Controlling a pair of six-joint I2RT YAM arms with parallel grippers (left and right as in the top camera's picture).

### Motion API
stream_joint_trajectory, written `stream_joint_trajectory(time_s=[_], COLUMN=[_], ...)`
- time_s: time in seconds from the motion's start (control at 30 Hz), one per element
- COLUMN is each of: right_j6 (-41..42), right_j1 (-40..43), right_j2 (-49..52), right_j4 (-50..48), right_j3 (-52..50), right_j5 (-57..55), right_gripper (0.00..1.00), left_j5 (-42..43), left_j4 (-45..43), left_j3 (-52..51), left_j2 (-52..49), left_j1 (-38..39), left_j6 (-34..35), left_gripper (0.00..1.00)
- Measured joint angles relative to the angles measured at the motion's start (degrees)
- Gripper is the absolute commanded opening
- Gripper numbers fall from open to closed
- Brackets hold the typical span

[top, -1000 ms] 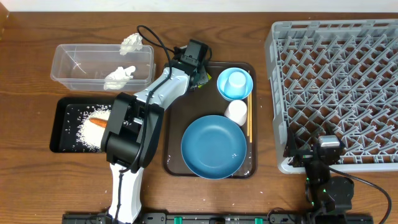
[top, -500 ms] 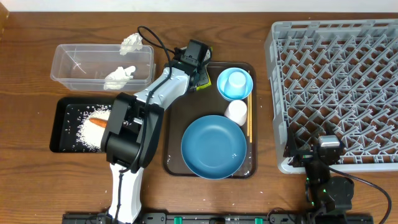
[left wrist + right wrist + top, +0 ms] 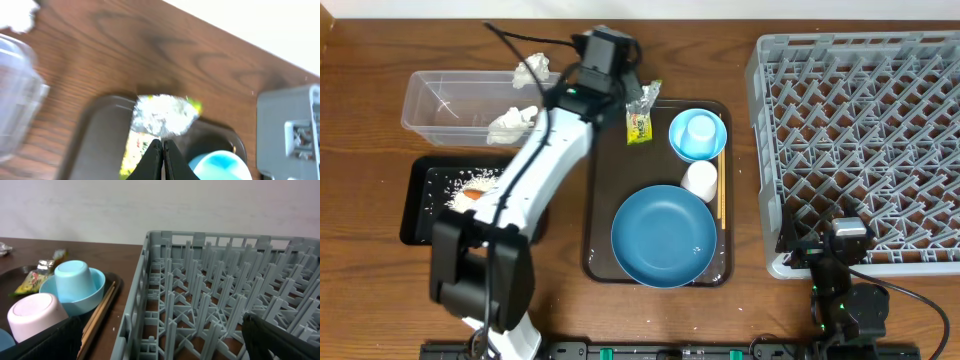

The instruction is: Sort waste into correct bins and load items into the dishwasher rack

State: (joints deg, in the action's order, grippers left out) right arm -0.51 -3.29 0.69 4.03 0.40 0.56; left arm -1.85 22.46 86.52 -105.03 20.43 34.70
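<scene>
My left gripper [image 3: 162, 143] is shut on nothing, and the silver foil wrapper [image 3: 161, 116] lies on the back left corner of the brown serving tray [image 3: 603, 205]; from overhead the wrapper [image 3: 640, 116] lies just right of the gripper [image 3: 626, 92]. On the tray sit the large blue plate [image 3: 663, 236], a small blue bowl [image 3: 698, 135] with a light blue cup upside down in it, a white cup [image 3: 699, 180] and chopsticks [image 3: 721, 195]. My right gripper [image 3: 160, 342] stands open at the near edge of the grey dishwasher rack [image 3: 860, 130], empty.
The clear tub [image 3: 445, 108] at back left holds a crumpled tissue [image 3: 512, 122]; another tissue [image 3: 530, 70] lies at its far rim. In front of it the black tray [image 3: 413, 205] holds rice [image 3: 460, 212] and the carrot [image 3: 475, 194].
My left arm has risen and swung back to the left, its jaws shut, leaving the foil wrapper on the brown tray. The right arm has not moved.
</scene>
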Motion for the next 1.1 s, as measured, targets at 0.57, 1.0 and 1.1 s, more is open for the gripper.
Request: stream_joint_trajectory(time_s=[0.57,1.0,1.1], right_j6=[0.0,0.0,0.0], right_j1=[0.0,0.0,0.0], right_j2=[0.0,0.0,0.0], right_j4=[0.0,0.0,0.02], right_j3=[0.0,0.0,0.0], right_j5=[0.0,0.0,0.0], right_gripper=[0.99,0.99,0.99], left_j5=[7.26,7.93,7.96], left_j4=[-3.91,-2.95,-2.23], left_j3=[0.0,0.0,0.0], left_j2=[-12.85,-18.64,-18.62], left_j1=[-0.22,-0.07,-0.07], left_j6=[-5.4,-9.57,-9.66], left_gripper=[0.8,0.63,0.63])
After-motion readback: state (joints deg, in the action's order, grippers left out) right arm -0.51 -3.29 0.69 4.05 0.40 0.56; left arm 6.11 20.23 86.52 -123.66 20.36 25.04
